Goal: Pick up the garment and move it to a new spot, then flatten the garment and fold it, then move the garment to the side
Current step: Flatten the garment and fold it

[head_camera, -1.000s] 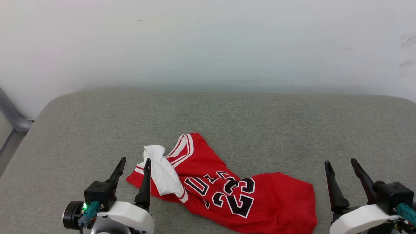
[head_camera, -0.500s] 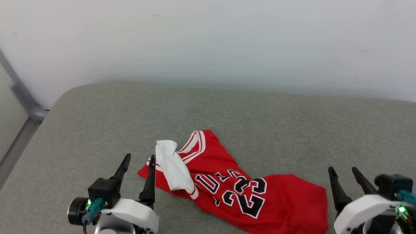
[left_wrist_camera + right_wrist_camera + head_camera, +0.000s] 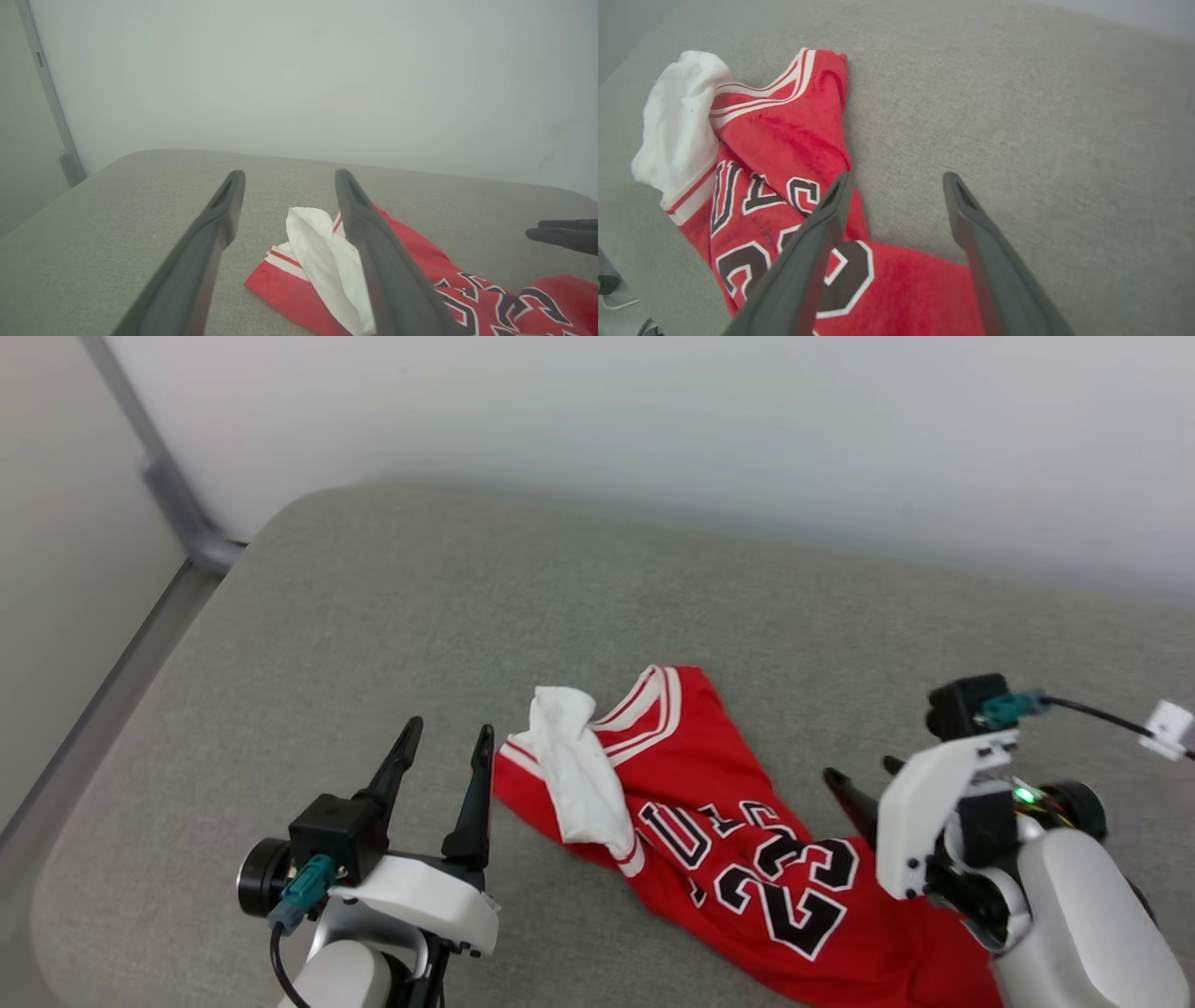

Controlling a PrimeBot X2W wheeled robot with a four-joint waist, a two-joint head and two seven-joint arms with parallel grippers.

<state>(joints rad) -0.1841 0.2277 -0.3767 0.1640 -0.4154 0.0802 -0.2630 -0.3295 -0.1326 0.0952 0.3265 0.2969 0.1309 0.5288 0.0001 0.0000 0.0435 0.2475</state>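
The garment (image 3: 728, 831), a red jersey with a white sleeve (image 3: 579, 775), striped trim and black number 23, lies crumpled on the grey padded surface (image 3: 373, 616). My left gripper (image 3: 448, 733) stands open just left of the garment's sleeve end, not touching it. In the left wrist view that gripper (image 3: 288, 175) frames the white sleeve (image 3: 322, 252). My right gripper (image 3: 859, 770) is open and hovers above the garment's right part near the number. Seen from the right wrist, its fingers (image 3: 897, 179) straddle the garment's (image 3: 784, 140) red edge, holding nothing.
A pale wall rises behind the padded surface. A grey metal post (image 3: 159, 476) runs down at the far left, beside the surface's rounded corner. Bare grey padding stretches behind and to the right of the garment (image 3: 1017, 116). A cable (image 3: 612, 298) lies on the floor below.
The camera has turned, shifting the whole picture. My right arm has swung inward and down, over the garment's right part. The left gripper and the garment have stayed put.
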